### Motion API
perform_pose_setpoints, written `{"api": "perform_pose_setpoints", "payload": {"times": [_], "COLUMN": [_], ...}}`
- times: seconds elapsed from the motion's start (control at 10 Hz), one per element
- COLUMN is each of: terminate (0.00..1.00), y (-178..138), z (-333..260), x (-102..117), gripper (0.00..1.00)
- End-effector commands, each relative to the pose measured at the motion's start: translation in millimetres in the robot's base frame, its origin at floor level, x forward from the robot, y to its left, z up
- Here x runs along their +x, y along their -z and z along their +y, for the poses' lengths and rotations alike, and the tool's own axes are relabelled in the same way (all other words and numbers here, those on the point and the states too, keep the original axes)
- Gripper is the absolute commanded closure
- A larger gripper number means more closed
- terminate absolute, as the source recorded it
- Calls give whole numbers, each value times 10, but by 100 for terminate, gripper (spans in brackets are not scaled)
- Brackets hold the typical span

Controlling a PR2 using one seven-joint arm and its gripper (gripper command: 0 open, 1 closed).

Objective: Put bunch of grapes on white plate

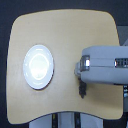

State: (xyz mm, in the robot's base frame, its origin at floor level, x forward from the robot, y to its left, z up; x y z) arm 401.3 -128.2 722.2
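The white plate (38,66) lies on the tan table toward the exterior view's left, round and glossy, with nothing on it. My arm reaches in from the exterior view's right as a large pale grey block. Its gripper (80,75) end sits well to the right of the plate, and the fingers are hidden by the arm's own casing. A narrow dark shape (83,90) pokes out from under the gripper's lower edge. It looks like the bunch of grapes, mostly covered. Whether it is held or lies on the table I cannot tell.
The rounded wooden table (60,30) fills most of the view. Its front edge (55,114) curves inward at the bottom, with dark floor and a stand below it.
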Motion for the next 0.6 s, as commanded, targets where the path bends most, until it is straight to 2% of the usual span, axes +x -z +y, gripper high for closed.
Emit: {"api": "perform_pose_setpoints", "payload": {"times": [0.0, 0.3, 0.5], "terminate": [0, 0, 0], "y": [-109, -344, -668], "z": [35, 58, 97], "x": [2, 51, 133], "gripper": [100, 100, 100]}}
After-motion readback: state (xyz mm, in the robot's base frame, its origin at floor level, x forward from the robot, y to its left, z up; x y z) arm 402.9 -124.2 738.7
